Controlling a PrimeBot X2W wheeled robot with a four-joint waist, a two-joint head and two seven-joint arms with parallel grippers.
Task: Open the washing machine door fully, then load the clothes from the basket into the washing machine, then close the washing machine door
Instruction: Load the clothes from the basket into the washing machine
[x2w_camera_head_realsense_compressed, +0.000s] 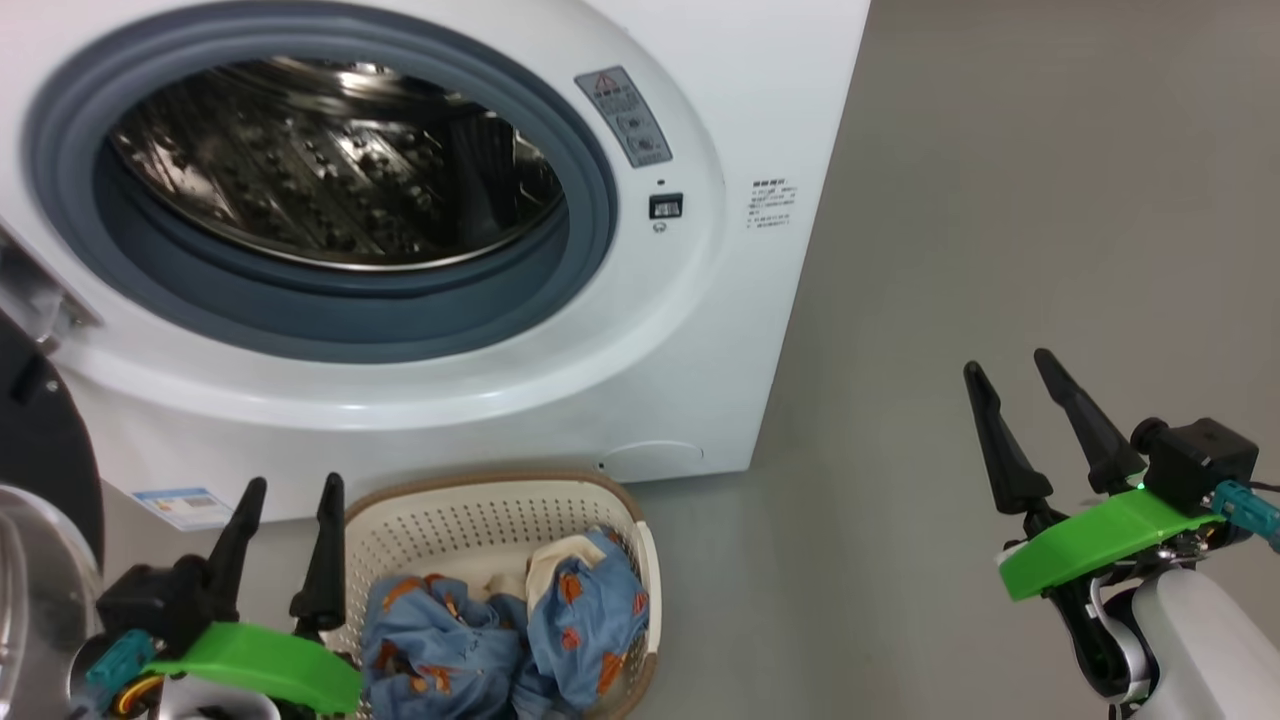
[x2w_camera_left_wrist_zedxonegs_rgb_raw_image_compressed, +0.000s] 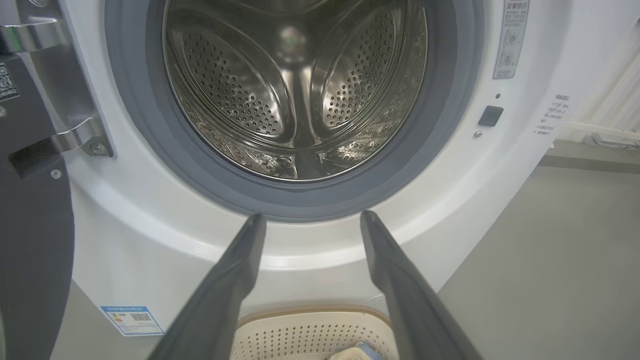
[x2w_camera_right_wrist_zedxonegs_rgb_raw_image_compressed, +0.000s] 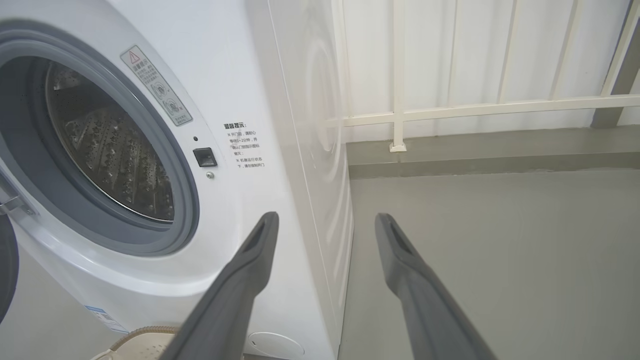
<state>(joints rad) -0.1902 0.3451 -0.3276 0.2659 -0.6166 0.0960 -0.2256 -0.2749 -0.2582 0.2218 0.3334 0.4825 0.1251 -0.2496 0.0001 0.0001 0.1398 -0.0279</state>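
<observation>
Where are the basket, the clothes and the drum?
the basket (x2w_camera_head_realsense_compressed: 470, 530), head view, perforated back wall
the clothes (x2w_camera_head_realsense_compressed: 590, 610), head view, blue bear-print fabric
the drum (x2w_camera_left_wrist_zedxonegs_rgb_raw_image_compressed: 235, 95), left wrist view, perforated steel wall

A: Floor?
B: Smooth grey floor (x2w_camera_head_realsense_compressed: 1000, 200), matt, one even tone, no markings.
A: Back wall?
B: White ribbed wall panels (x2w_camera_right_wrist_zedxonegs_rgb_raw_image_compressed: 475, 50). A white rail (x2w_camera_right_wrist_zedxonegs_rgb_raw_image_compressed: 500, 106) runs level across them, crossed by a slim upright post (x2w_camera_right_wrist_zedxonegs_rgb_raw_image_compressed: 397, 75). The post's foot sits on a low grey kerb (x2w_camera_right_wrist_zedxonegs_rgb_raw_image_compressed: 475, 150) along the wall's base.
A: Light?
B: Even, diffuse, with faint shadows.
</observation>
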